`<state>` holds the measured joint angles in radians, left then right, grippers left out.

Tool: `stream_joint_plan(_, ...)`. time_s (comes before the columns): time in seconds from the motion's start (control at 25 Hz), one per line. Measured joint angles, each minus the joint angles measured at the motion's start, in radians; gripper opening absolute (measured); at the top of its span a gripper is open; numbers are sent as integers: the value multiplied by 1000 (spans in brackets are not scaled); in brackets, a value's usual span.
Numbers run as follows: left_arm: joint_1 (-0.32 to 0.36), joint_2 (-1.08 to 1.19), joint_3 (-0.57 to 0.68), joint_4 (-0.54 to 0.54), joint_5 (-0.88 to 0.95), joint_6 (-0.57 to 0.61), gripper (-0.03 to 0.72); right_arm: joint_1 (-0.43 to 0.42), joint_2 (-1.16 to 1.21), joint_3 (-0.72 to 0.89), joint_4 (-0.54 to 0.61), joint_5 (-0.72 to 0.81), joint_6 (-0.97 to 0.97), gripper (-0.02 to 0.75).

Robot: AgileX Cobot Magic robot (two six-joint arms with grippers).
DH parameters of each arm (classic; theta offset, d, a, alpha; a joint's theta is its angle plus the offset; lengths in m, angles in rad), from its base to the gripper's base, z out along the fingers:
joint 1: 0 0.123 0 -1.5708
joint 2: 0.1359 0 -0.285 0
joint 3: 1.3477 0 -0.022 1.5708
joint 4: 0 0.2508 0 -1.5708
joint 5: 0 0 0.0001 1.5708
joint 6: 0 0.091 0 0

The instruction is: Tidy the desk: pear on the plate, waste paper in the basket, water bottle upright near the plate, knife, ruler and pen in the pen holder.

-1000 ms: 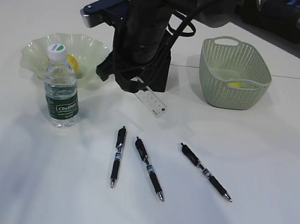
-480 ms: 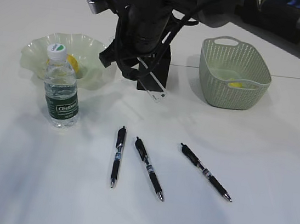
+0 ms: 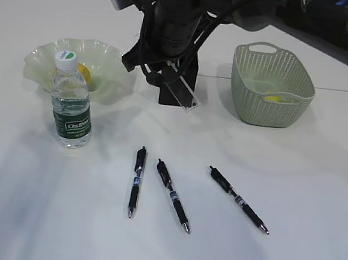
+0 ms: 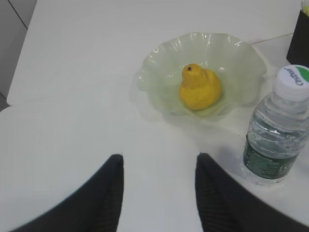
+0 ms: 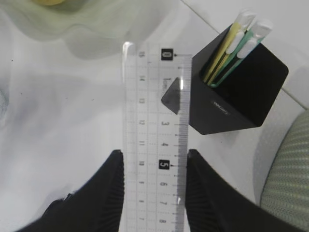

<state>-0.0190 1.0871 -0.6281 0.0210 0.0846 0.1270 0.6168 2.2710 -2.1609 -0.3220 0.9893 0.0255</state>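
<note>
One ruler (image 5: 154,145) (digits 0, 5); water bottle (image 4: 281,128) "Cestbon".

Exterior view, slanting down across the desk (image 3: 318,206) from chest height, left wrist view, close above the plate (image 4: 159,63), right wrist view, close over the pen holder (image 5: 241,92), both shared with the exterior view.

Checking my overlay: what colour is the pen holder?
Matte black pen holder, clearest in the right wrist view.
</note>
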Motion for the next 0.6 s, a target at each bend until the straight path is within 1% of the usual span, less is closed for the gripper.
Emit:
stream_joint_plan(0.28, 0, 46, 0, -8, -10, 0, 341, -24, 0, 0, -4, -18, 12, 275)
stream_joint_plan(0.6, 0, 60, 0, -11, -28, 0, 341, -56, 0, 0, -5, -115, 14, 275)
